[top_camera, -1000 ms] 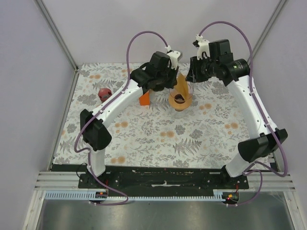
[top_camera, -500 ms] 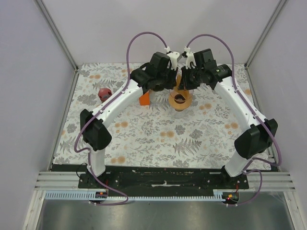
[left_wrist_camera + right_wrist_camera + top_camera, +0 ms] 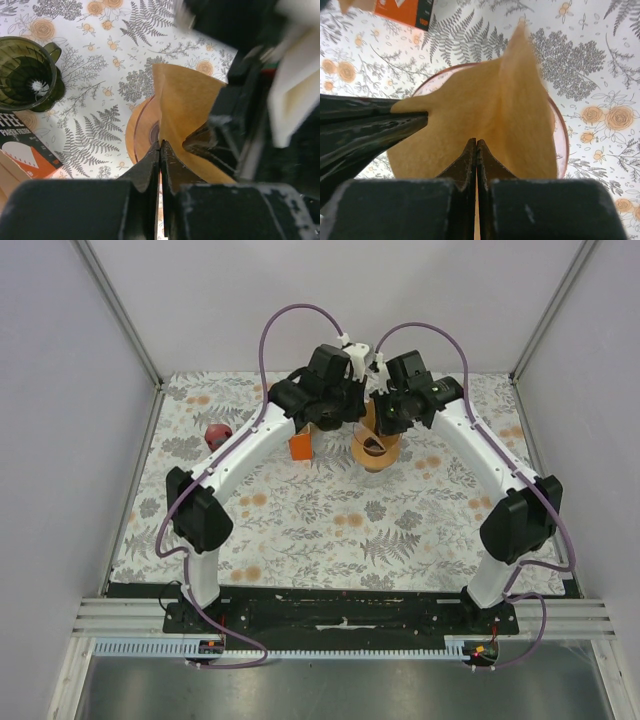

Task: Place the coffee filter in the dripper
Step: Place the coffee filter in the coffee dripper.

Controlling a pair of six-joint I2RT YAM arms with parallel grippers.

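The coffee filter (image 3: pixel 485 105) is a tan paper cone, held upright over the translucent pink dripper (image 3: pixel 559 135) at the back middle of the table. My left gripper (image 3: pixel 160 145) is shut on the filter's edge; its dark fingers (image 3: pixel 370 125) pinch the left corner in the right wrist view. My right gripper (image 3: pixel 476 142) is shut on the opposite wall of the filter. In the top view the filter (image 3: pixel 369 426) stands between both wrists, above the dripper (image 3: pixel 377 455). The filter's tip and the dripper's inside are mostly hidden.
An orange filter box (image 3: pixel 300 446) lies just left of the dripper. A dark green ribbed cup with a handle (image 3: pixel 27 75) stands near it, hidden under the left arm in the top view. A red object (image 3: pixel 218 434) sits far left. Grey walls close in three sides.
My right arm moved down beside the filter and its jaws closed on the paper. The left gripper kept its hold and shifted slightly.
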